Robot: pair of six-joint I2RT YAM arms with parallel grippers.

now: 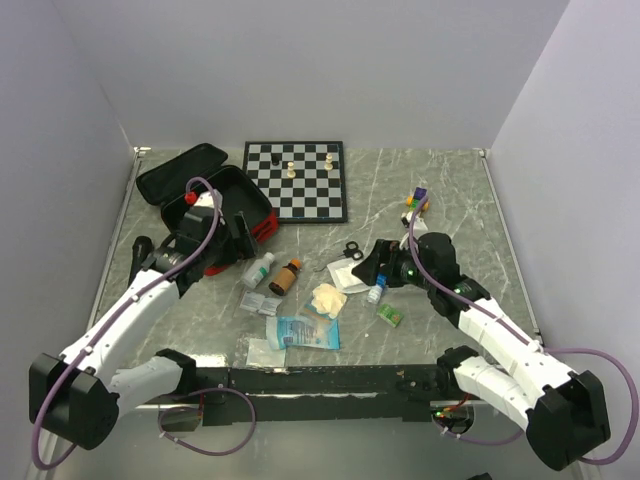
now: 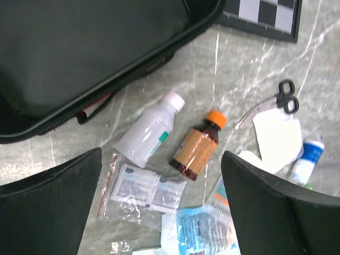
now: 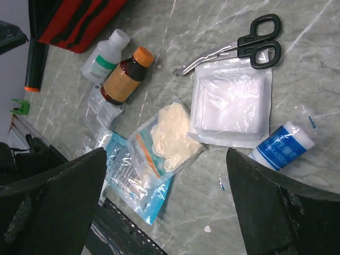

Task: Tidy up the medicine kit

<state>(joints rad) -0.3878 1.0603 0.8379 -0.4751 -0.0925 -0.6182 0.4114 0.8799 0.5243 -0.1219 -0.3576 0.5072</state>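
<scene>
The kit [image 1: 245, 190] is lying unzipped at the far left of the worktop [image 1: 450, 190], just beside the chessboard [image 1: 297, 180], with its black lining facing up. The part of the lining showing in the left wrist view is holding nothing, so the packing is looking barely begun, if at all.

The supplies are sitting loose on the worktop, near the kit:
- a white bottle [image 2: 149, 130] and an amber bottle [image 2: 197, 146], lying side by side on their sides
- scissors [image 3: 239, 48], touching a gauze pad [image 3: 231, 103]
- a glove packet [image 3: 167, 138] and a bandage roll [image 3: 281, 143]
- sachets [image 2: 143, 188] and a blue packet [image 1: 308, 332], nearest the arms
- a small green item [image 1: 389, 316] and some small coloured pieces [image 1: 418, 200], too small to identify

The left pincer [image 2: 160, 155] is hovering with jaws wide apart and gripping nothing, over the bottles near the kit's edge. The right pincer [image 3: 166, 153] is hanging wide open too and is also empty, above the glove packet and gauze.

By my reading, every item is waiting to be lifted into the kit, and the closing and zipping are also remaining.
</scene>
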